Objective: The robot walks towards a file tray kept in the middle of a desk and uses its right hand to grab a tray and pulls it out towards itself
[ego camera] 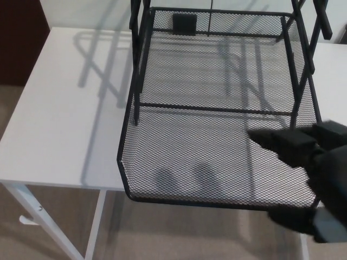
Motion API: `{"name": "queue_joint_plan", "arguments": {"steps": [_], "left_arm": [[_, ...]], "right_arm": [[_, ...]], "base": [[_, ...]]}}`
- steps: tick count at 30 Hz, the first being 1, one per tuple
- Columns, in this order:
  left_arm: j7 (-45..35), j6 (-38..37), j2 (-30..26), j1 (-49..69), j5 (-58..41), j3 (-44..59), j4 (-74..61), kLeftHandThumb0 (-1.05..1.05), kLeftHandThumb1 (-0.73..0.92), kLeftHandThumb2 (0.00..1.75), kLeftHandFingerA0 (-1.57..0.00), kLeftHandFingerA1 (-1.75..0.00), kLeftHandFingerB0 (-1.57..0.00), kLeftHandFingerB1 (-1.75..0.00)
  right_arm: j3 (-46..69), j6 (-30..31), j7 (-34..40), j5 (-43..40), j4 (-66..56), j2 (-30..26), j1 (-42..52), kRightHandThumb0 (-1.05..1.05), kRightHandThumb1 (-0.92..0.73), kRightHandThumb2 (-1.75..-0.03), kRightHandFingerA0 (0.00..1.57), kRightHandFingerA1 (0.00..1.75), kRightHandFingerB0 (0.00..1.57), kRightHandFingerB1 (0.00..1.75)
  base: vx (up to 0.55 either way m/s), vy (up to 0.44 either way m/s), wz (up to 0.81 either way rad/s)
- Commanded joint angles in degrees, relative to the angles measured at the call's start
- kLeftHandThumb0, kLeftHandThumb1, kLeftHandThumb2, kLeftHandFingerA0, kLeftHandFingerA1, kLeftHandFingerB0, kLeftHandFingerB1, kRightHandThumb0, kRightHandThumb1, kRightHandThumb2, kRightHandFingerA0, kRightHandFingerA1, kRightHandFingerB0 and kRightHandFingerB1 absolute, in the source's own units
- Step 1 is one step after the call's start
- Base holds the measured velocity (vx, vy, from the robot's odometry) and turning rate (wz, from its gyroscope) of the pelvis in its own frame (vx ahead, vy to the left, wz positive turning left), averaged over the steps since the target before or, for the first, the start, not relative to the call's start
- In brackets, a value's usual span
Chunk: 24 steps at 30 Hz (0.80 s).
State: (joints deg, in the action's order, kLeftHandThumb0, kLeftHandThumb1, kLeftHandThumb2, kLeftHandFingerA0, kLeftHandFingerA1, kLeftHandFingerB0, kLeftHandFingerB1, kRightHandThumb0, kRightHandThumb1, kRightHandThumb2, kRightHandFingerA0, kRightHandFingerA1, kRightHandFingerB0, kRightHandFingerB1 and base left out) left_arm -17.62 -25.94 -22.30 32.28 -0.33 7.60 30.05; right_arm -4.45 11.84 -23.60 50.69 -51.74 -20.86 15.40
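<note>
Right hand [317,179], black, thick-fingered, cut off at right edge; wrist out of frame. Two fingers [284,142] reach above tray's right front corner, thumb below front rim, spread apart, gripping nothing. Left hand out of sight. Black wire frame of file rack [138,65] cropped at top. White rectangular desk [65,119] on white legs, beige carpet [162,233] beneath, dark wall patch upper left. Black wire-mesh tray [190,135] sits mid-desk, front rim overhanging desk edge; tray holds nothing, only finger shadows on mesh.
</note>
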Motion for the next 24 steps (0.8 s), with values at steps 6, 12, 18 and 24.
{"name": "queue_joint_plan", "arguments": {"steps": [6,12,18,24], "left_arm": [[-0.7,0.0,-1.5,3.2,-0.3,1.2,1.5,-0.46,0.31,0.61,-0.54,-0.46,-0.34,-0.41],[-0.4,1.5,-1.5,2.3,-0.2,1.1,1.7,-0.43,0.31,0.59,-0.54,-0.46,-0.35,-0.4],[-0.4,0.5,-1.9,1.4,-0.3,1.5,2.1,-0.49,0.31,0.61,-0.55,-0.46,-0.35,-0.4],[-1.6,1.8,-2.1,1.8,-1.8,2.1,0.5,-0.48,0.32,0.61,-0.53,-0.46,-0.33,-0.4]], "right_arm": [[102.0,51.9,-60.9,-75.6,41.1,-43.6,-36.2,-0.63,-0.63,-0.6,0.92,0.53,0.75,0.43],[97.4,58.9,-54.8,-69.4,41.6,-48.9,-52.7,-0.77,-0.7,-0.62,1.05,0.74,0.84,0.56],[97.0,60.8,-57.3,-71.4,49.1,-51.8,-54.0,-0.76,-0.67,-0.62,1.04,0.65,0.88,0.49],[101.0,53.2,-64.7,-73.3,50.3,-46.3,-34.0,-0.64,-0.61,-0.59,1.07,0.68,0.87,0.52]], "base": [[0.0,0.0,0.0],[0.0,0.0,0.0],[0.0,0.0,0.0],[0.0,0.0,0.0]]}}
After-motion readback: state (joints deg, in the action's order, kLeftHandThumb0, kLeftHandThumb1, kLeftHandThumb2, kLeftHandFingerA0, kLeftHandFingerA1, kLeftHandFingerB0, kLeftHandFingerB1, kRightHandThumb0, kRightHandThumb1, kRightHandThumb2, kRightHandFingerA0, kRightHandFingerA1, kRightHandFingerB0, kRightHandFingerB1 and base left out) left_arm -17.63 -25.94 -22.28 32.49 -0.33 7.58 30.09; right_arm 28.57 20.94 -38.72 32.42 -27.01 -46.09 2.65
